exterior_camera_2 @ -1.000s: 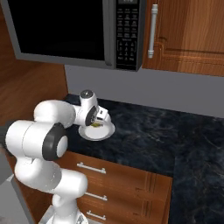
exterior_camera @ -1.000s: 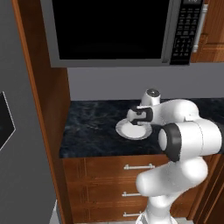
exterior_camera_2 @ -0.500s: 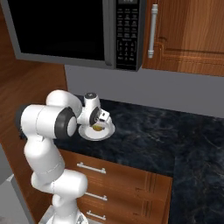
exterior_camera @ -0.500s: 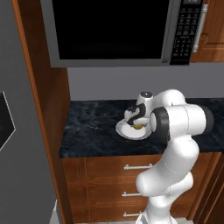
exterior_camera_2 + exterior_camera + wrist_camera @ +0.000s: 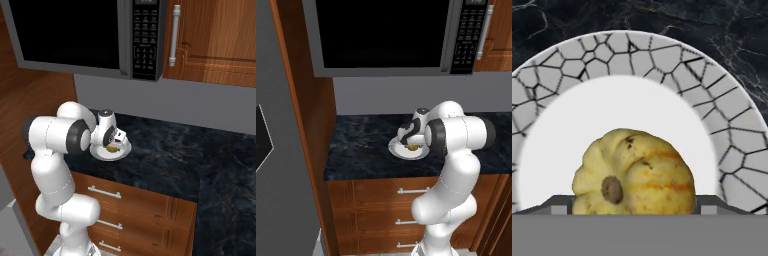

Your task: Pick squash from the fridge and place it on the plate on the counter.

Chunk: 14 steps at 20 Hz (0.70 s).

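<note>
The fridge (image 5: 281, 150) fills the left side as a grey wall, and a microwave (image 5: 386, 35) hangs over the dark marbled worktop (image 5: 361, 145). On the worktop, about midway between its front and back edges and toward its left end, sits the plate (image 5: 398, 150), white in the middle with a grey cracked-pattern rim. The squash (image 5: 634, 172) rests on the plate's white centre, stem scar facing the hand camera, with the claw (image 5: 412, 145) right over it. Whether the claw is parted or clamped on the squash I cannot tell; the fingertips are hidden in the hand view and the base views are too small to show them. The squash looks firm, ribbed and fairly light, with a smooth, probably slippery rind; its rounded flanks, across the ribs, seem the best place to grip.
</note>
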### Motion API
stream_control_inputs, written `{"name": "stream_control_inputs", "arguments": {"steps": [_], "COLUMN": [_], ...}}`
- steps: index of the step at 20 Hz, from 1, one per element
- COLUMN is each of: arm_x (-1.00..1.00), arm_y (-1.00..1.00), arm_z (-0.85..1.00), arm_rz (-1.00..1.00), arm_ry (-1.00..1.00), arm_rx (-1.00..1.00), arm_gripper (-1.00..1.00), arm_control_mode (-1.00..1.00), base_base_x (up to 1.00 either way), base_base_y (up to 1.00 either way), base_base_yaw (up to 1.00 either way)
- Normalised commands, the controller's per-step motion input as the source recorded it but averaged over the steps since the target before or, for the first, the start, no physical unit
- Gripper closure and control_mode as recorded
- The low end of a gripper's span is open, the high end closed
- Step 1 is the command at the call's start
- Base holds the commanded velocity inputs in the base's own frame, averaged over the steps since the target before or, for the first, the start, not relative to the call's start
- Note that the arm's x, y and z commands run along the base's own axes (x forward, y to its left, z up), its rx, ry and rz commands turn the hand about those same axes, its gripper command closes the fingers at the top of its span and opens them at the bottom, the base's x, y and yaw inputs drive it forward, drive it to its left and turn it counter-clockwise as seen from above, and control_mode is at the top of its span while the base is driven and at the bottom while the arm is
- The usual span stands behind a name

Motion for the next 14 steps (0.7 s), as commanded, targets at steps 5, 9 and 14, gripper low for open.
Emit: {"name": "stream_control_inputs", "arguments": {"steps": [5, 9, 14], "arm_x": [0.00, 0.00, 0.00], "arm_y": [0.00, 0.00, 0.00], "arm_z": [-0.12, 0.00, 0.00], "arm_rz": [0.00, 0.00, 0.00], "arm_ry": [0.00, 0.00, 0.00], "arm_rx": [0.01, 0.00, 0.00], "arm_gripper": [-1.00, -1.00, -1.00], "arm_control_mode": [-1.00, -1.00, -1.00], "base_base_x": [0.00, 0.00, 0.00], "base_base_y": [0.00, 0.00, 0.00], "base_base_yaw": [0.00, 0.00, 0.00]}}
